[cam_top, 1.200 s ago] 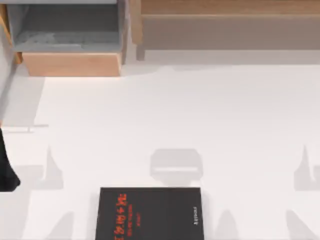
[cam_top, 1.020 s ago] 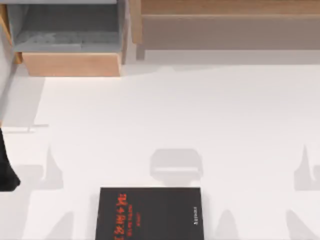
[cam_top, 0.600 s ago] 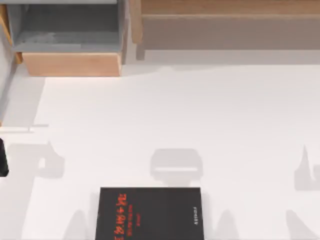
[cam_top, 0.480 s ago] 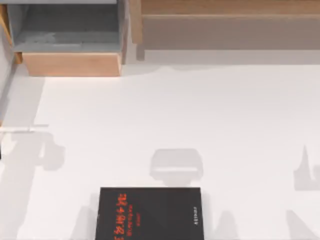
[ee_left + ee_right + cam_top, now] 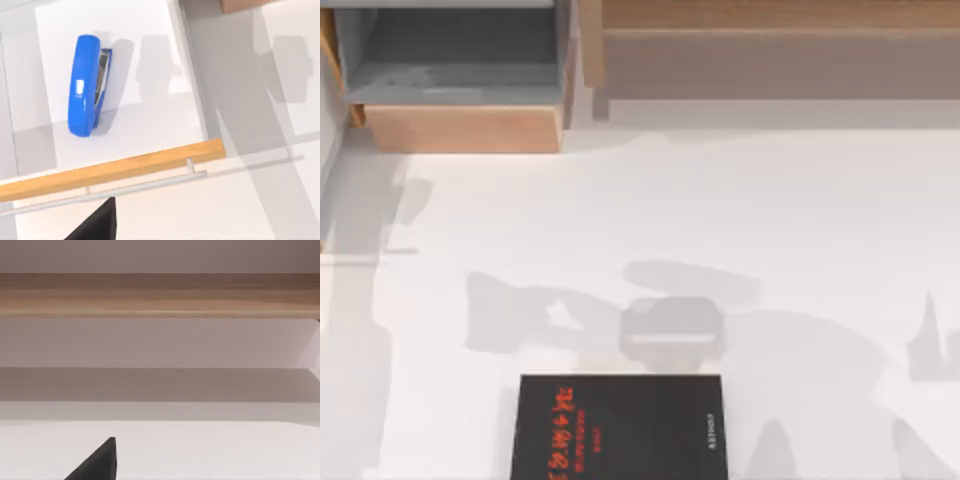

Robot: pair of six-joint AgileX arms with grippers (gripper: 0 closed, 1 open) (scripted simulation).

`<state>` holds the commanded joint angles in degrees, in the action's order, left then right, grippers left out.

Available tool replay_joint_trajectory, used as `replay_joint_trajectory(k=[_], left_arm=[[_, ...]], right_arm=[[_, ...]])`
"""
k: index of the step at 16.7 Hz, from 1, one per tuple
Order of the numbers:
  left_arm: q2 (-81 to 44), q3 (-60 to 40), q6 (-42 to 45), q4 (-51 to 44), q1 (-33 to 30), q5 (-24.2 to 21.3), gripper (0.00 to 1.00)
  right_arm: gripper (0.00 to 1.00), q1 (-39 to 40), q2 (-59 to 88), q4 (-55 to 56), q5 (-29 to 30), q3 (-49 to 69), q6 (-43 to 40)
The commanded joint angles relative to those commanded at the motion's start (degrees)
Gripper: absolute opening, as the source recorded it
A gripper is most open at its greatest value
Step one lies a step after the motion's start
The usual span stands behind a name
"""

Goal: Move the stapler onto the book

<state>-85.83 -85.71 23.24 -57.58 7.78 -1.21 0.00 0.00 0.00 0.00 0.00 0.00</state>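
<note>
The stapler [image 5: 87, 85], bright blue and narrow, lies on its side on the white floor of an open drawer [image 5: 150, 115] in the left wrist view. A black part of my left gripper [image 5: 97, 222] shows on the near side of the drawer's wooden front [image 5: 115, 167], apart from the stapler. The book [image 5: 620, 425], black with red-orange lettering, lies flat at the table's front middle in the top view. A black part of my right gripper [image 5: 97, 462] hangs over bare white table, facing a long wooden shelf [image 5: 160, 295].
A wooden box with a grey inside [image 5: 460, 70] stands at the back left, and the long wooden shelf [image 5: 770, 50] runs along the back. The drawer front carries a thin metal handle [image 5: 150, 186]. Broad arm shadows [image 5: 650, 320] lie behind the book.
The dark shape of my left arm at the top view's left edge has slid out of the picture. Large shadows have spread across the table behind the book. The book has not moved.
</note>
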Motion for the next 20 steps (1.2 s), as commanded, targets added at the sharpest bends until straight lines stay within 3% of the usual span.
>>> replay_joint_trajectory(k=[7, 11, 15, 20], left_arm=[[-40.7, -40.3, 11.1, -19.0, 8.5, -1.4, 1.0], [-57.7, -57.0, 15.7, -24.8, 12.0, -2.4, 1.0], [-66.8, -66.1, 18.7, -26.8, 12.2, -3.3, 1.0], [-68.1, -67.4, 19.2, -26.8, 12.0, -3.5, 1.0]], right_arm=[[1.0, 0.0, 0.0, 0.0, 0.0, 0.0, 0.0], [1.0, 0.0, 0.0, 0.0, 0.0, 0.0, 0.0], [1.0, 0.0, 0.0, 0.0, 0.0, 0.0, 0.0], [1.0, 0.0, 0.0, 0.0, 0.0, 0.0, 0.0]])
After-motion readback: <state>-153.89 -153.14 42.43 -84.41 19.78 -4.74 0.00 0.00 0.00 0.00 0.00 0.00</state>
